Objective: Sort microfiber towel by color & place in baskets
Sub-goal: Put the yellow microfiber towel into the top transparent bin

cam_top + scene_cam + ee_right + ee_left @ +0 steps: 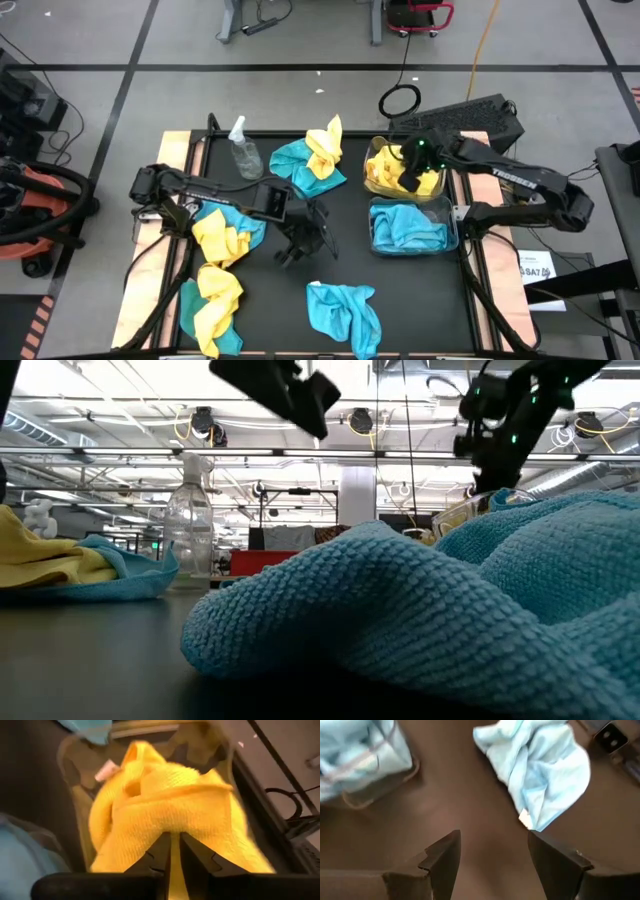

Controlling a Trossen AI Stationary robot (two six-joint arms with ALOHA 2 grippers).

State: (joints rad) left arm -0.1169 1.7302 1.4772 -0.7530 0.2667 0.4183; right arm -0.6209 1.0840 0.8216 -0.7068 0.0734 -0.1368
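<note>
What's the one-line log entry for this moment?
right gripper: shut on yellow towel over far basket | left gripper: open, mid-table

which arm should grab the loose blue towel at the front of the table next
Left. The left gripper hangs open just behind the blue towel, while the right gripper is shut on a yellow towel over the yellow basket.

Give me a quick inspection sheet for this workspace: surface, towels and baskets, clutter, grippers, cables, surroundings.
Surface: dark table top, bare in the middle.
Job's things: yellow basket holds yellow towel; blue basket holds teal towel. Loose teal towel at the front; mixed pile at the back; more mixed towels on the left.
Clutter: spray bottle at the back left.
Grippers: right gripper shut on yellow towel over its basket; left gripper open, empty, above the table.
Cables: coiled cable on the floor.
Surroundings: large black box behind the table.
</note>
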